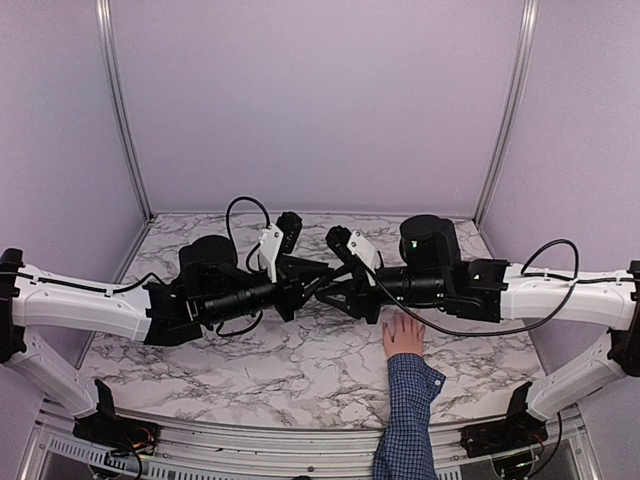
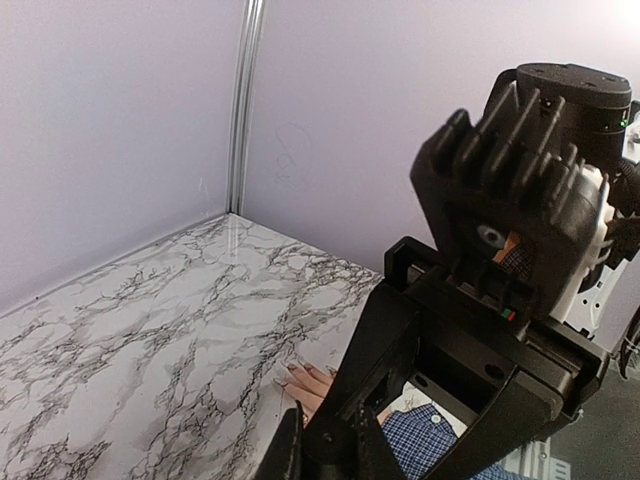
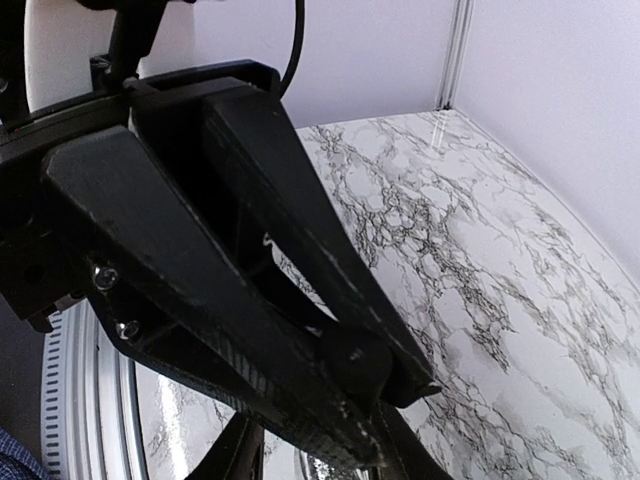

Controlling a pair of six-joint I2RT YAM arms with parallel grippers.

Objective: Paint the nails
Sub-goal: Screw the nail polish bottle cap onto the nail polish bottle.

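With the left gripper (image 1: 303, 290) closed together and the right gripper (image 1: 332, 290) partly open, both meet near the hand (image 1: 403, 336); we judge a slip could strike the nails (image 2: 290, 375).

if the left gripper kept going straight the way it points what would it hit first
Most likely the right gripper: from above, the left gripper points straight at it, tips almost meeting, though depth is unclear.

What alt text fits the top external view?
The left arm and right arm reach inward and converge above the middle of a marble table. A person's hand in a blue checked sleeve lies flat on the table, at the near side of the right arm.
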